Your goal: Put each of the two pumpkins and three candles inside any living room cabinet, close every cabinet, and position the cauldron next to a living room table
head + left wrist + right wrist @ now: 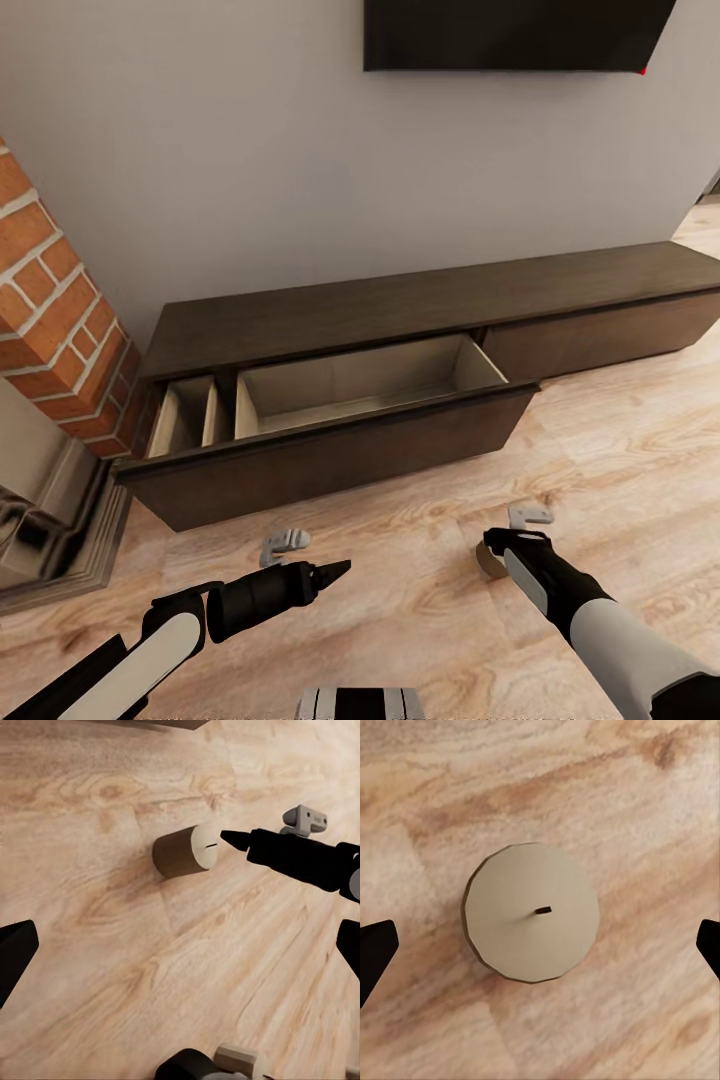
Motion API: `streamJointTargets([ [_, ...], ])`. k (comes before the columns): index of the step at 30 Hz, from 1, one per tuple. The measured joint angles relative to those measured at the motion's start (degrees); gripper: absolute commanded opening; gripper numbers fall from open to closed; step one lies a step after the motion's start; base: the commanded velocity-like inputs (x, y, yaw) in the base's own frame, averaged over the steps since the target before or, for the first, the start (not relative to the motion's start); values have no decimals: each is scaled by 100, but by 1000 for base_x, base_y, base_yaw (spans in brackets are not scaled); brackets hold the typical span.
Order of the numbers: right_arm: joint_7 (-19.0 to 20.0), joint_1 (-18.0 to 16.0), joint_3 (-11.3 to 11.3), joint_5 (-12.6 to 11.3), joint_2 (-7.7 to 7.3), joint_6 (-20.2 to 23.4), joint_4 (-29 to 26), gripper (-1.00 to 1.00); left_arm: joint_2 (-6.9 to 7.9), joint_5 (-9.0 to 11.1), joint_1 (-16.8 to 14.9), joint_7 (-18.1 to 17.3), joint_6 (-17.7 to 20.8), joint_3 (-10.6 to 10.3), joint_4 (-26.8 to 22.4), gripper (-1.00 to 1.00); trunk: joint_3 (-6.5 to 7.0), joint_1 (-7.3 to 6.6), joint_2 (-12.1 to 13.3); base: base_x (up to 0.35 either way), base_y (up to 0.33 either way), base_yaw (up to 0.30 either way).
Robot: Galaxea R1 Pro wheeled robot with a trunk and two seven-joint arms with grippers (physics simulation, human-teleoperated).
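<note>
One beige-grey candle (532,913) stands upright on the wooden floor in front of the cabinet (400,310). My right gripper (510,535) hovers straight above it, open, its dark fingertips (375,952) wide on either side and not touching it. In the head view the candle (488,562) peeks out under that gripper. The left wrist view shows the same candle (184,851) from the side, with the right gripper's pointed black finger (285,855) at its top. My left gripper (310,557) hangs open over bare floor. The cabinet's wide drawer (370,390) is pulled out, its pale inside empty.
A brick fireplace (60,330) with a stone hearth (60,570) stands left of the cabinet. A black screen (510,30) hangs on the grey wall above. The drawer front (330,450) juts out over the floor towards me. Wooden floor stretches off to the right.
</note>
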Motion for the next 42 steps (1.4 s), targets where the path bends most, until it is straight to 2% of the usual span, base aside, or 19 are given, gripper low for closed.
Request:
streamJointTargets([
  [2,0,0,0,2,0,-15,1,100,0,0,0,0,0,0,0,100,-44,5,-3,0,0,0],
  [15,1,1,1,4,0,-25,-7,100,0,2,0,0,-5,4,11,100,-45,5,-3,3,0,0],
  [31,0,3,1,4,0,-25,8,100,0,8,0,0,-9,0,26,100,-45,3,-3,140,0,0],
  [42,-1,4,1,4,-7,-25,4,100,0,2,0,0,0,8,26,100,-45,5,-3,22,0,0],
])
